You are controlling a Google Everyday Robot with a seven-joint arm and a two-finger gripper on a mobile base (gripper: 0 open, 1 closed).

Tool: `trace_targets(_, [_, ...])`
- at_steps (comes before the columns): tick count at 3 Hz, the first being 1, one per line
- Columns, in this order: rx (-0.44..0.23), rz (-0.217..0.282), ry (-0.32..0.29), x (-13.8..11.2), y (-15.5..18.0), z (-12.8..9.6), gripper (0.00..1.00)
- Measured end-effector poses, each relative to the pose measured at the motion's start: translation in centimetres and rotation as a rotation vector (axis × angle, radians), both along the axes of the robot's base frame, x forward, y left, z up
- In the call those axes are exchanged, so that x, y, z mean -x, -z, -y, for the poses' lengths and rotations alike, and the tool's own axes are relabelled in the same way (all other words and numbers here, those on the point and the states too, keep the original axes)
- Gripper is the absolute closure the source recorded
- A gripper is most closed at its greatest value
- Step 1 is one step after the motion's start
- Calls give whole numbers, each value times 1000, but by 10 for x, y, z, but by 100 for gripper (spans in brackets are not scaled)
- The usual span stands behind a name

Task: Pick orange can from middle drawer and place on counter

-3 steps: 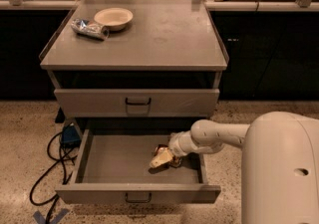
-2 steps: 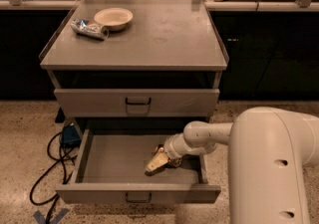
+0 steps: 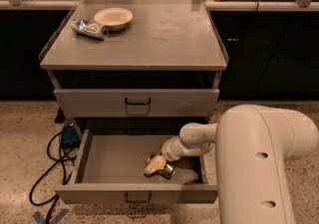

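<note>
The middle drawer (image 3: 109,161) is pulled open below the cabinet, its flat grey floor showing. The orange can (image 3: 166,169), shiny golden-orange, lies on the drawer floor at the right of centre. My gripper (image 3: 155,165) reaches down into the drawer from the right on its white arm, and its pale fingers sit right at the can's left side, touching or around it. The counter (image 3: 164,34) is the grey cabinet top above.
A cream bowl (image 3: 113,18) and a silver-blue can (image 3: 89,28) lying on its side sit at the counter's back left. A shut drawer front (image 3: 137,101) is above the open one. Black cables (image 3: 50,168) and a blue box (image 3: 70,136) lie on the floor at left.
The arm has swung further left and lower into the drawer, bringing the gripper closer onto the can. The white arm body now fills more of the right foreground.
</note>
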State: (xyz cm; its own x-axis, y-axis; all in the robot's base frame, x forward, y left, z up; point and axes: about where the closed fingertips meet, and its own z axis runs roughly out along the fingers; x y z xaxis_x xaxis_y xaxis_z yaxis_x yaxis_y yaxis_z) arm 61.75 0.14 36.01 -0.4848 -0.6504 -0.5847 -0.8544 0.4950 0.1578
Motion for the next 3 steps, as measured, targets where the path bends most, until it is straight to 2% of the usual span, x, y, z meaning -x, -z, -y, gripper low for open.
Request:
trace_targets(1, [0,0,0,0,0,0,19])
trace_targets(3, [0,0,-1,0,0,0,65])
